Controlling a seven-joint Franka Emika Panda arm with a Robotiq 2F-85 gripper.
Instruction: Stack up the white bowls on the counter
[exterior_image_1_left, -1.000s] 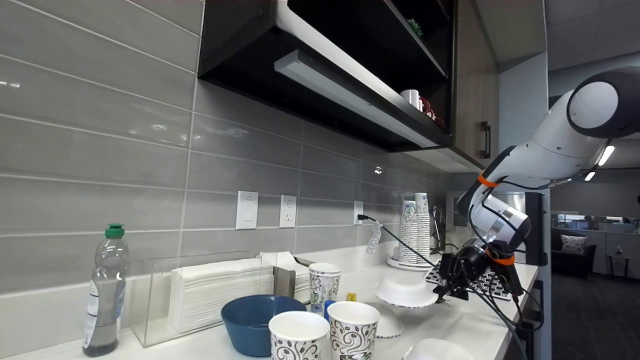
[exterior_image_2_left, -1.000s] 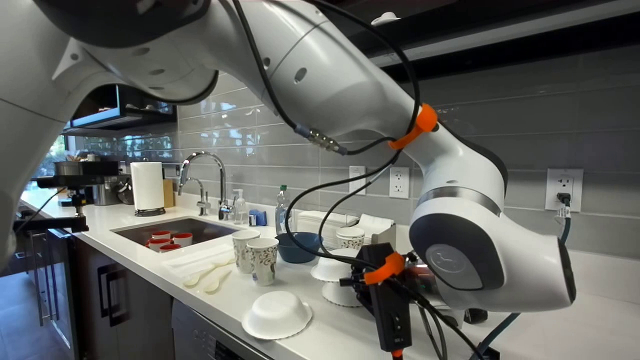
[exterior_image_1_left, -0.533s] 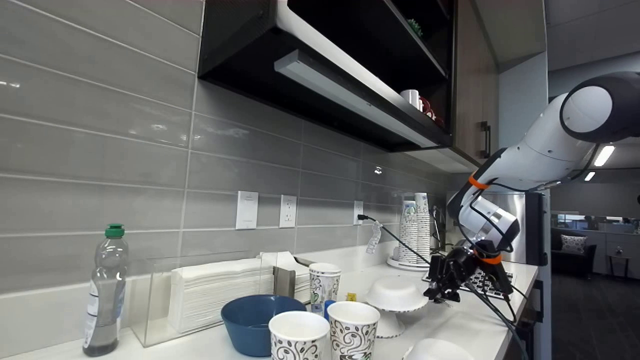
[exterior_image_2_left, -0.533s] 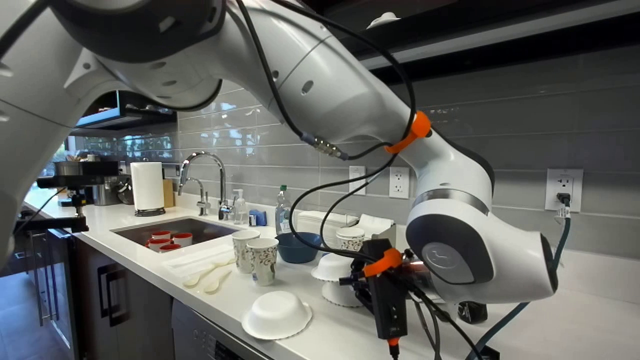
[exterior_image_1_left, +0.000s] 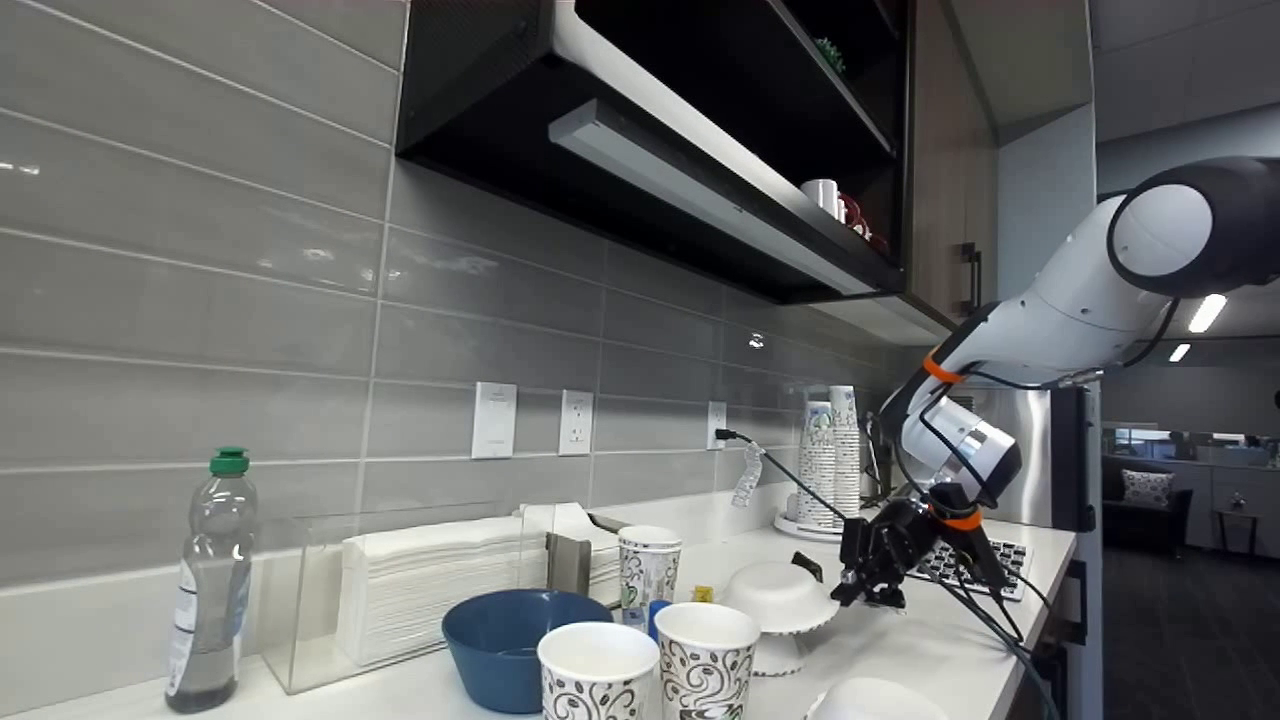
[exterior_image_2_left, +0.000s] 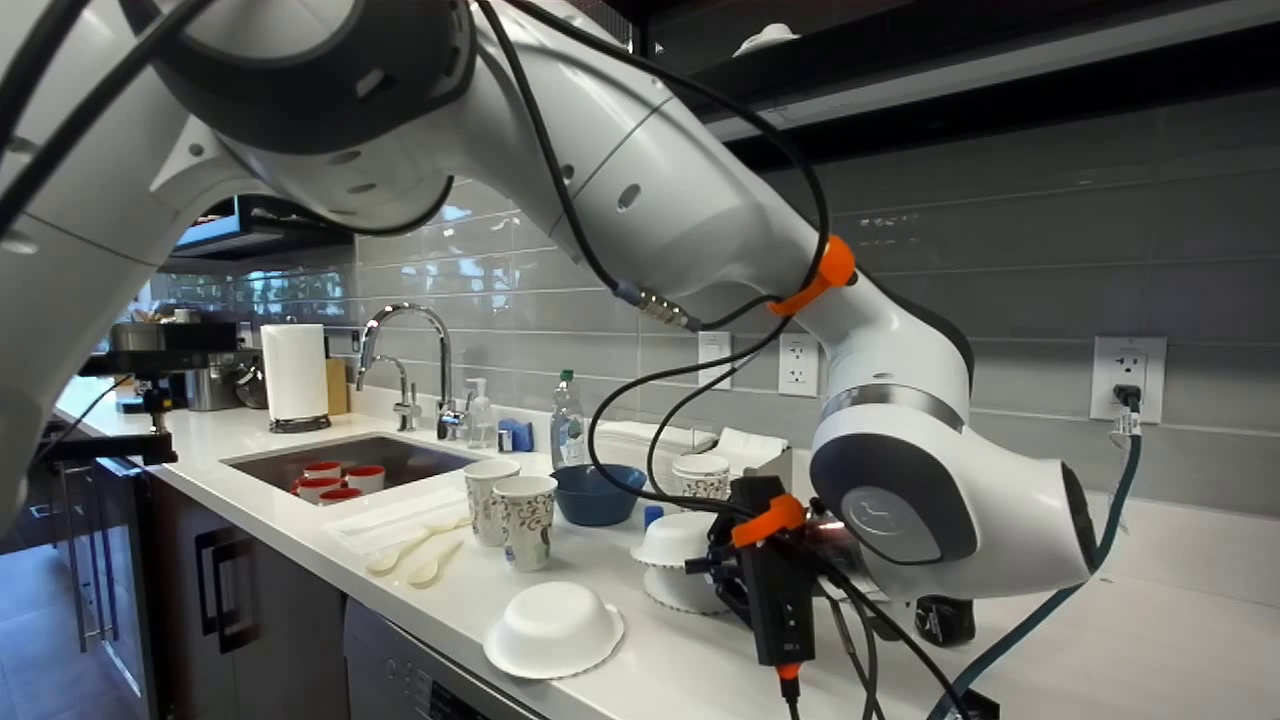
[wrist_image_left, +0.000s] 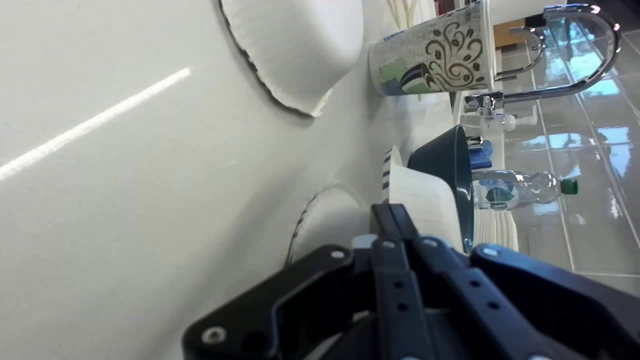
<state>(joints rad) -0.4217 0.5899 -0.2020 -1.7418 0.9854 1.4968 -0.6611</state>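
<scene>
My gripper (wrist_image_left: 393, 217) is shut on the rim of an upside-down white bowl (wrist_image_left: 427, 197), seen sideways in the wrist view. This held bowl (exterior_image_1_left: 778, 592) hangs over a lower white bowl (exterior_image_1_left: 776, 656), also upside down on the white counter (exterior_image_2_left: 665, 675). Whether the two touch I cannot tell. In an exterior view the held bowl (exterior_image_2_left: 668, 538) sits above the lower bowl (exterior_image_2_left: 682, 588), both partly covered by the gripper body. A further white bowl (exterior_image_2_left: 556, 625) rests upside down nearer the counter's front edge.
Patterned paper cups (exterior_image_2_left: 525, 525) and a blue bowl (exterior_image_2_left: 597, 497) stand close to the lower bowl. A napkin holder (exterior_image_1_left: 440, 590) lines the tiled wall. Overhead is a dark cabinet (exterior_image_1_left: 720, 150); a black cable (exterior_image_1_left: 800, 480) runs from an outlet.
Moving left and slightly down in an exterior view, my gripper has carried the held bowl over the lower one. The grip has stayed shut; the other bowls have not moved.
</scene>
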